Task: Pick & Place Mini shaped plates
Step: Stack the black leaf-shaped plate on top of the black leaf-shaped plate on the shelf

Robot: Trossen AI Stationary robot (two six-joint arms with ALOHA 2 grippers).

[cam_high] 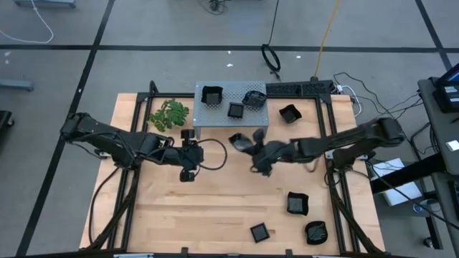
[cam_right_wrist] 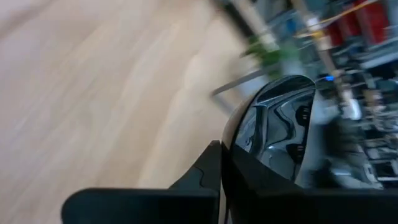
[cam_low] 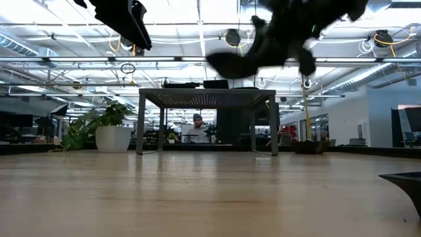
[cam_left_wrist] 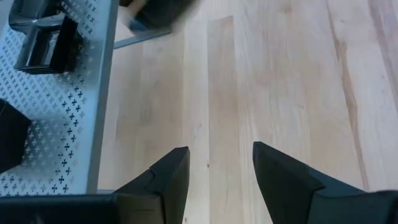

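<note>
The right gripper [cam_high: 252, 147], clamped on a glossy black rounded mini plate [cam_right_wrist: 277, 134], hovers just beside the grey perforated metal stand [cam_high: 231, 122], nearer than the open-fingered left gripper [cam_high: 188, 174].

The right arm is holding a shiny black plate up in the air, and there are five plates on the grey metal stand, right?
Not quite. The high view shows three plates on the grey stand, not five. The right end effector does hold a shiny black plate in the air.
</note>
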